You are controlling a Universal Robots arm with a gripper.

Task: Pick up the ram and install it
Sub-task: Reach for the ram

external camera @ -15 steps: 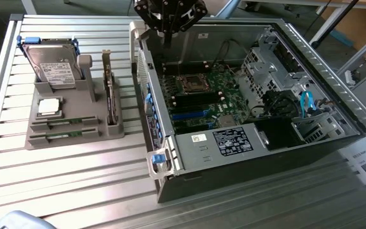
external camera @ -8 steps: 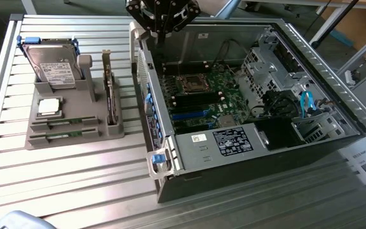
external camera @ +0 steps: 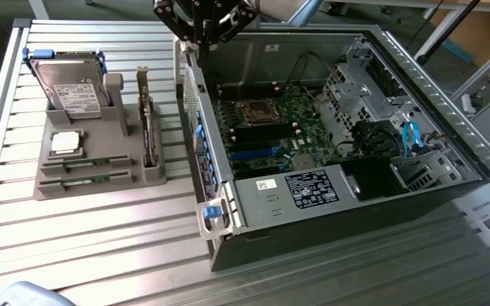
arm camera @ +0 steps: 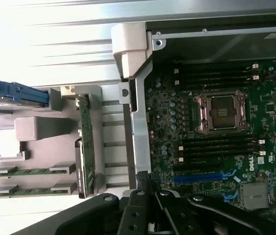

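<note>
Aluminium slatted table [external camera: 83, 236], grey tray [external camera: 100, 150] holding ram [external camera: 83, 167], open computer case [external camera: 330, 236] beside, claw [external camera: 202, 38] overhead, grip unclear

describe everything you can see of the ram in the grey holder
The outer ram stick and the inner ram stick are thin, narrow green boards, each set on its long edge in its own slot of the grey holder, parallel, ends held by grey blocks. They sit beside the square silver chip, at the end away from the hard drive. The tool hangs over the computer case, apart from them.
</note>
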